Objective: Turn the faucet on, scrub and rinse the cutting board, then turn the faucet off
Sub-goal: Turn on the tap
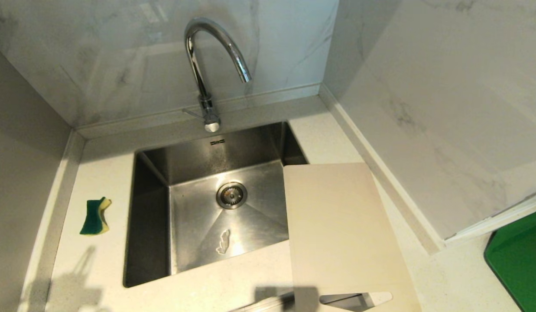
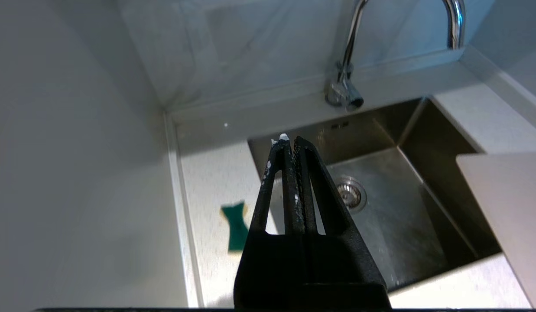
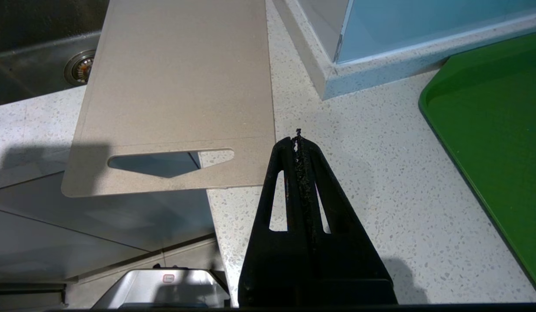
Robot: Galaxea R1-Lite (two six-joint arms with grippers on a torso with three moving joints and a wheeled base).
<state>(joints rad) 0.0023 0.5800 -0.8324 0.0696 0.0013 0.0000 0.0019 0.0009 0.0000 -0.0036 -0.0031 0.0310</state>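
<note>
The chrome gooseneck faucet [image 1: 206, 65] [image 2: 345, 78] stands behind the sink [image 1: 151, 173], its small side lever [image 1: 190, 113] at the base; no water runs. The beige cutting board [image 1: 337, 229] [image 3: 177, 86] lies on the counter right of the sink, one side over the basin and its slot handle [image 3: 164, 162] past the counter's front edge. Neither arm shows in the head view. My left gripper [image 2: 289, 139] hangs shut and empty above the sink's left front. My right gripper [image 3: 298, 138] is shut and empty over the counter, just right of the board's handle end.
A green and yellow sponge [image 1: 95, 216] [image 2: 236, 226] lies on the counter left of the sink. A bright green tray [image 1: 519, 255] [image 3: 497, 112] sits at the far right. Marble walls close in the back and right, a plain grey one the left. A drain [image 1: 231, 195] sits mid-basin.
</note>
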